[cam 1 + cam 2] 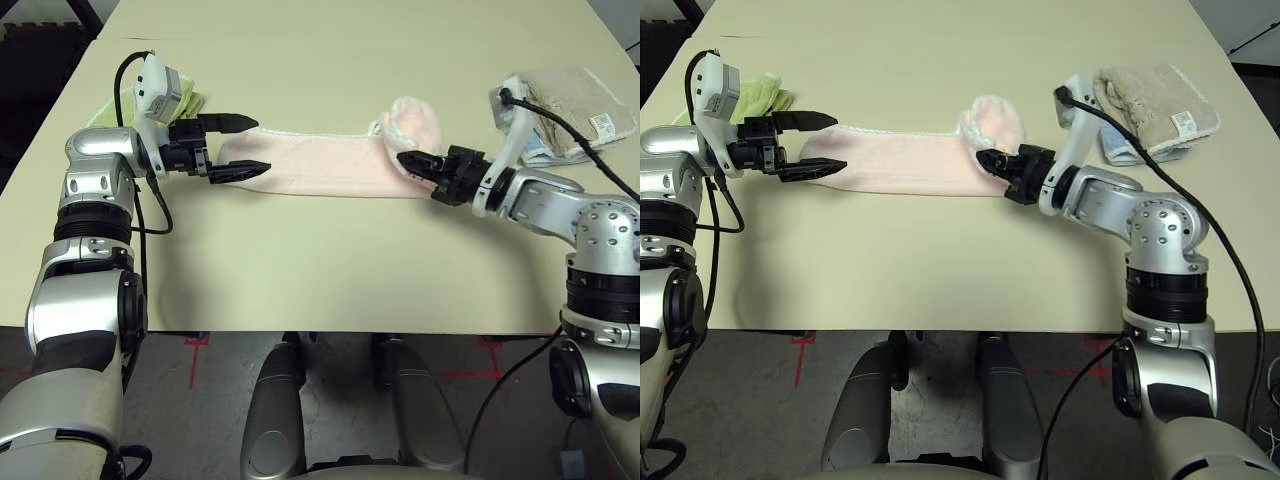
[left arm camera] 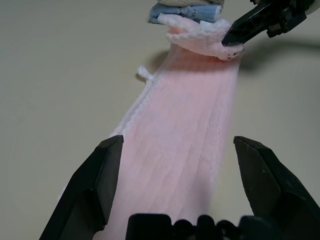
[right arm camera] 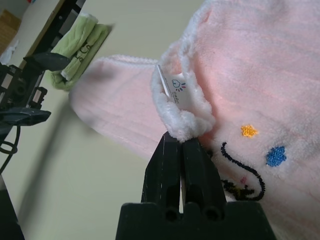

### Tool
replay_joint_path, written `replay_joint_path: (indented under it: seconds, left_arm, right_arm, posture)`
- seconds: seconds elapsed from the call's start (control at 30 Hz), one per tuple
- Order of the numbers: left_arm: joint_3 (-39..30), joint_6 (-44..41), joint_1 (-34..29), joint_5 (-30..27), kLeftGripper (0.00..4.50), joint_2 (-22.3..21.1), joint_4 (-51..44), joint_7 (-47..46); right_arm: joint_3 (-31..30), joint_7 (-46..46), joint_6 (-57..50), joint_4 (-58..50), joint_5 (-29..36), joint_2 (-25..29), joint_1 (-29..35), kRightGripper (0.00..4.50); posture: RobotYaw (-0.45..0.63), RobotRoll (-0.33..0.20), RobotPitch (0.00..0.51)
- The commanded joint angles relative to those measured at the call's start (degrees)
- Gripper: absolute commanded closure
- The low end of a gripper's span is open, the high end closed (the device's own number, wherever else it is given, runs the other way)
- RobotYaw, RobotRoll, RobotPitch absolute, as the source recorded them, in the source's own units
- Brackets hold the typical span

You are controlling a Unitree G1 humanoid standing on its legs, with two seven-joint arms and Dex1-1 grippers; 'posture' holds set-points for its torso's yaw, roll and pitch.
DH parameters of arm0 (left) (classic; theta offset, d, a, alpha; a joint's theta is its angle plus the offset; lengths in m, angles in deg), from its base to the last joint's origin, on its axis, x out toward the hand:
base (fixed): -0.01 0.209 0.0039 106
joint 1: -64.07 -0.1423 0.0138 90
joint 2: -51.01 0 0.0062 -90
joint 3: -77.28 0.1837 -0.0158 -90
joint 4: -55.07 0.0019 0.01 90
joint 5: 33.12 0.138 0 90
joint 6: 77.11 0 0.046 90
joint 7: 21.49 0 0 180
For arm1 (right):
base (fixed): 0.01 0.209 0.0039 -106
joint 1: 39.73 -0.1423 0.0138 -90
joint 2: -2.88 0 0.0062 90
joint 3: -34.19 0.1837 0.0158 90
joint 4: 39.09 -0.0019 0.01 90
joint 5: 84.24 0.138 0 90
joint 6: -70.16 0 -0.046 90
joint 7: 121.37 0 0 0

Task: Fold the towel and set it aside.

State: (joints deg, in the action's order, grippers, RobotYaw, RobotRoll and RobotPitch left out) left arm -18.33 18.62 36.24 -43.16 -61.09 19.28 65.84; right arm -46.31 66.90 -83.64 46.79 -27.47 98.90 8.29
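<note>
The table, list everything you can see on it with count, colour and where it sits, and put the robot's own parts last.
towel: one, pale pink with white trim, lying as a long strip across the middle of the table, its right end lifted.
lime-green cloth: one, folded, far left of the table, behind the left gripper.
beige folded towel: one, far right of the table, on top of the light-blue one.
light-blue folded towel: one, under the beige one, an edge showing.
table: one, cream.
left gripper: one, black, open, at the towel's left end.
right gripper: one, black, shut on the towel's right end.
</note>
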Motion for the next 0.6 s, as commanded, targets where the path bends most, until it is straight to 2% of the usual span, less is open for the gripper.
replay_joint_path:
  seconds: [0.03, 0.47, 0.6]
  left_arm:
    - [0.5, 0.0, -0.6, -0.5, 0.00, 0.0, -1.2, 0.1]
    - [0.7, 0.0, -0.2, -0.3, 0.00, 0.2, -0.9, -0.1]
    - [0.7, 0.1, -0.2, -0.2, 0.00, 0.2, -0.7, -0.1]
  right_arm:
    - [-2.0, 1.2, -1.4, 0.1, -2.2, -0.3, 0.2, 4.46]
    - [-5.0, 2.4, -3.5, -0.5, -7.7, -3.3, -0.7, 4.46]
    - [-5.6, 3.0, -4.4, -0.4, -9.2, -3.8, -1.3, 3.38]
  posture:
    - [-0.05, 0.000, 0.270]
    - [-0.04, 0.000, 0.273]
    - [-0.04, 0.000, 0.274]
